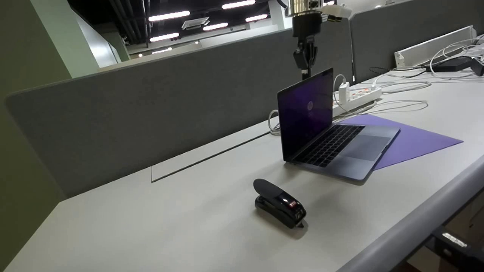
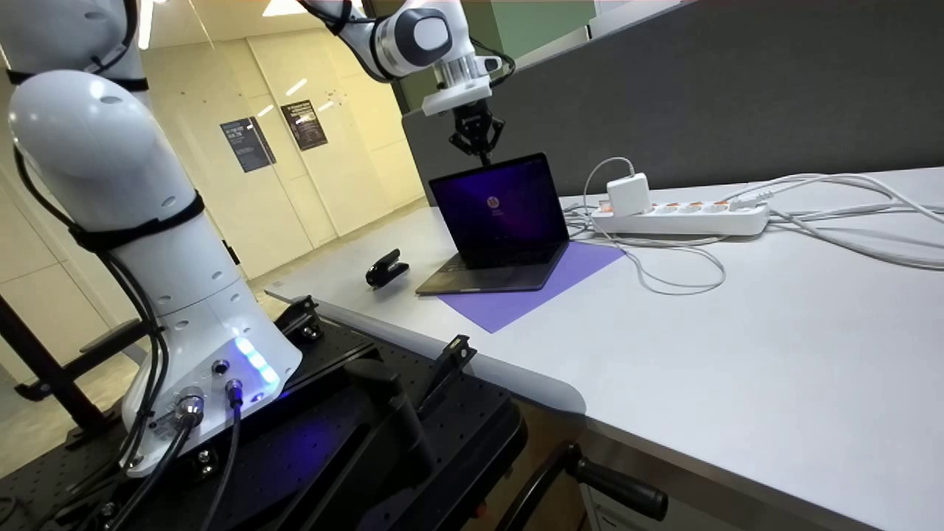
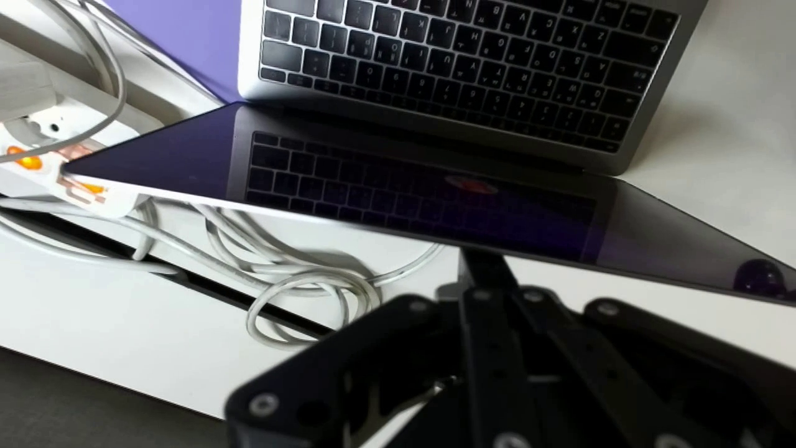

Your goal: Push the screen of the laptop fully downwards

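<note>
While the thin rectangular screen with dark bezel and purple-glowing display [image 1: 302, 121] is up: hinged steeply open at the rear of the slim grey-silver laptop with black keys [image 1: 351, 147]; push-down not done.
Screen handling: likely light, stiff, some hinge drag. Glossy face mirrors the keys, so probably slick; a hard poke could crack it.
Where to take it: no pinch needed; press outer face by the top edge, around mid-width, forward then down.
Black Robotiq gripper [image 2: 484, 156]: narrow, fingers together, pointing down at the top edge, tip hidden behind it; can't tell if touching.
Laptop base: partly over the flat purple sheet [image 1: 419, 142], rest on the white desk [image 1: 151, 226]; might skid.
Pale looped cables [image 3: 311, 292]: behind screen.
Black stapler-like object [image 1: 278, 202]: near laptop, apart.
</note>
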Motion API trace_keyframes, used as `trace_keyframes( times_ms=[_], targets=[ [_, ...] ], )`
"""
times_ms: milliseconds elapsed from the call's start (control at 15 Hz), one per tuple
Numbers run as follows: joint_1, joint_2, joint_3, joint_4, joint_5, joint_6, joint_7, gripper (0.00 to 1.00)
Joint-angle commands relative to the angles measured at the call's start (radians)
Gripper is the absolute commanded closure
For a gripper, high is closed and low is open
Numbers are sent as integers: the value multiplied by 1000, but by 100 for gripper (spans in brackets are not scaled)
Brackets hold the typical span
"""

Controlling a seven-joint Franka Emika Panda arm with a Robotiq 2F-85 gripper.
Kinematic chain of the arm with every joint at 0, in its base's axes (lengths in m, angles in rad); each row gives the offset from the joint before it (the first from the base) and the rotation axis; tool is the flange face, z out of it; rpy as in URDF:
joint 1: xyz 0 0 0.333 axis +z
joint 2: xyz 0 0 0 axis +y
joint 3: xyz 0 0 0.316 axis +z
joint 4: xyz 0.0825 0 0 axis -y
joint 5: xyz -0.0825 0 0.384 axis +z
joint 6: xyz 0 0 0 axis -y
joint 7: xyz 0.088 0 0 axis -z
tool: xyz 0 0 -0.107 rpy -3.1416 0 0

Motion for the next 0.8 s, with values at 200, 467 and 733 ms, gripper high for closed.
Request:
trace_keyframes(
  times_ms=[200, 467, 733],
  targets=[
    [8, -44, 21, -76, 11, -34, 19, 100],
    [13, -71, 22, -130, 22, -61, 39, 100],
    [15, -87, 8, -193, 32, -65, 66, 100]
  ],
)
